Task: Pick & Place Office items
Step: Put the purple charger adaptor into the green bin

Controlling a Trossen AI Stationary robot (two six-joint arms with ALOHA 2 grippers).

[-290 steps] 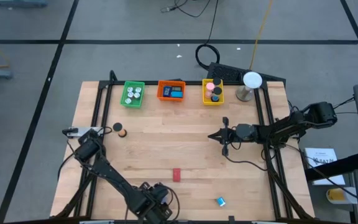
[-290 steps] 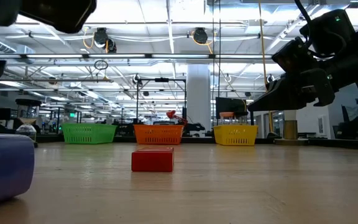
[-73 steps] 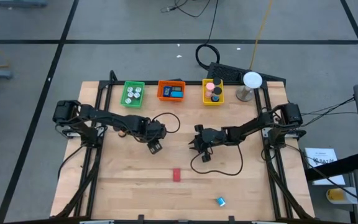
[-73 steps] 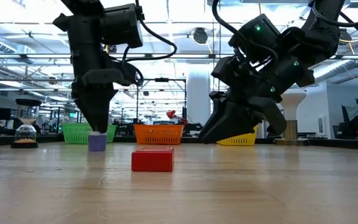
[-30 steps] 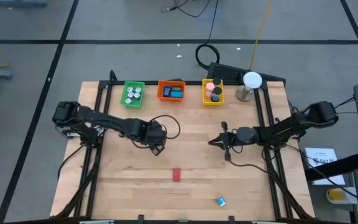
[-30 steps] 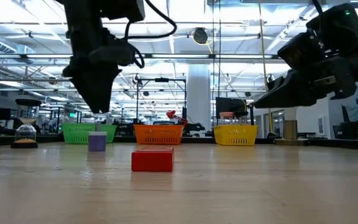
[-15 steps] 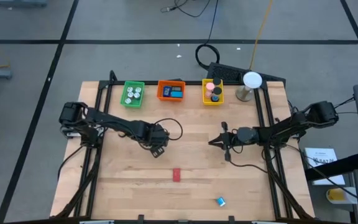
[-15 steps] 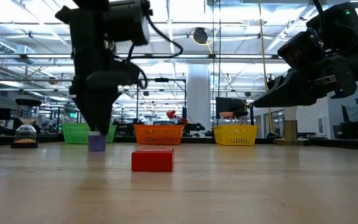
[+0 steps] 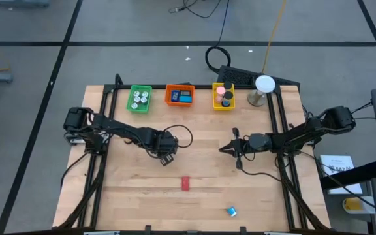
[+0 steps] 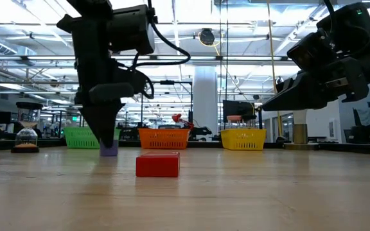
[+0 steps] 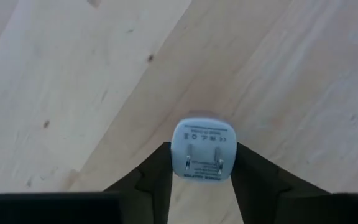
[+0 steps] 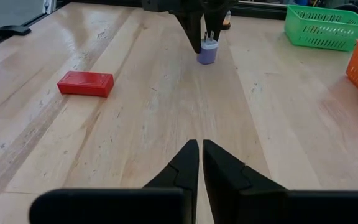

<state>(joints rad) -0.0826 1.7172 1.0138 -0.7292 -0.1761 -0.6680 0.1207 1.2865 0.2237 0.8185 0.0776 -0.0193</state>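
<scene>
A pale purple plug block with two metal prongs (image 11: 203, 151) stands on the wood near the table's middle (image 10: 109, 150) (image 12: 207, 53). My left gripper (image 9: 166, 158) is down over it, shut on it. A red block (image 9: 185, 183) (image 10: 157, 164) (image 12: 85, 83) lies flat closer to the near edge. A small blue piece (image 9: 231, 211) lies by the near edge. My right gripper (image 9: 222, 147) (image 12: 200, 158) hovers right of the middle, shut and holding nothing. My left gripper pinches the purple plug block between its two fingers, one on each of two opposite sides (image 11: 176, 158). The fingers come from above, pointing down. The block is upright with its pronged face up, and its base is on the table (image 10: 109, 154).
Along the far edge stand a green tray (image 9: 140, 99), an orange tray (image 9: 179, 95) and a yellow tray (image 9: 223, 96), each holding small pieces. A white ball on a stand (image 9: 264, 85) is at the far right corner. Bare wood lies between the arms.
My left gripper has moved away from the near edge and now has the purple block between its fingers. The block has been carried from the near edge toward the table's middle. My right arm has kept still.
</scene>
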